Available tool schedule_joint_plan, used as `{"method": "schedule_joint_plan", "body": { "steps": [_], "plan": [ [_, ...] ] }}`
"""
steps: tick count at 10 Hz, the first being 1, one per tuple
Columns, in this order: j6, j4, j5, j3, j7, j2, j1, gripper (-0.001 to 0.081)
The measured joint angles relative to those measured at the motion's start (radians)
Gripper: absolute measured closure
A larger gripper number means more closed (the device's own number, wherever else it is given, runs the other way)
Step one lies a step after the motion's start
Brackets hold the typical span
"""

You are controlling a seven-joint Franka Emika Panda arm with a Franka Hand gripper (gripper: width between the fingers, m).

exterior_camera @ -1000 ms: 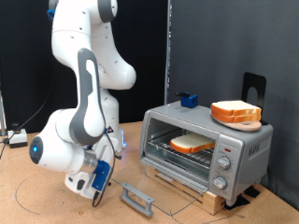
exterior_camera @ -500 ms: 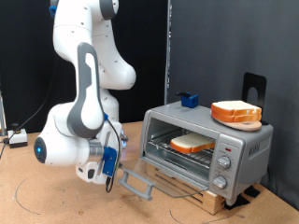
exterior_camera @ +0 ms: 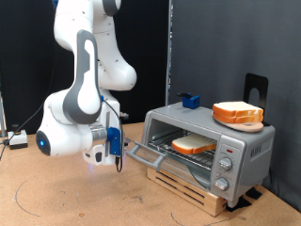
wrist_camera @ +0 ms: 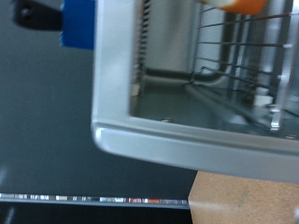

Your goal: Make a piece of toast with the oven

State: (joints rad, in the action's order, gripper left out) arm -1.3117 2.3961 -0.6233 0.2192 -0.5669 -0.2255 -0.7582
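Note:
The oven (exterior_camera: 243,149) stands on a wooden board at the exterior view's right. The piece of toast (exterior_camera: 192,145) lies on the wire rack inside. The glass door (exterior_camera: 150,156) hangs partly raised, its bar handle towards my gripper (exterior_camera: 117,160). The gripper is at the door's outer edge, beside the handle; contact is unclear. The wrist view shows the oven's open front frame (wrist_camera: 177,140) and wire rack (wrist_camera: 234,79) up close, with a bit of orange crust (wrist_camera: 249,5). No fingers show there.
A pile of like bread slices (exterior_camera: 237,114) lies on the oven's top. A small blue object (exterior_camera: 191,100) sits on the top's far end, also in the wrist view (wrist_camera: 79,23). Knobs (exterior_camera: 225,166) run down the oven's right front. A black stand (exterior_camera: 255,89) rises behind.
The gripper has risen from near the table and moved towards the oven. The door has swung up from lying flat open to partly raised.

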Motion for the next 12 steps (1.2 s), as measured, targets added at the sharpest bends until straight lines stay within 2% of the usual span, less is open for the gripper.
{"method": "schedule_joint_plan", "body": {
  "steps": [3,10,12],
  "plan": [
    [0.014,0.066,-0.024,0.026,-0.012,0.095,0.004,-0.0003],
    [-0.004,0.267,-0.126,0.11,0.075,0.353,0.04,-0.0003],
    [-0.055,0.308,-0.152,0.119,0.124,0.429,0.041,-0.0003]
  ]
}}
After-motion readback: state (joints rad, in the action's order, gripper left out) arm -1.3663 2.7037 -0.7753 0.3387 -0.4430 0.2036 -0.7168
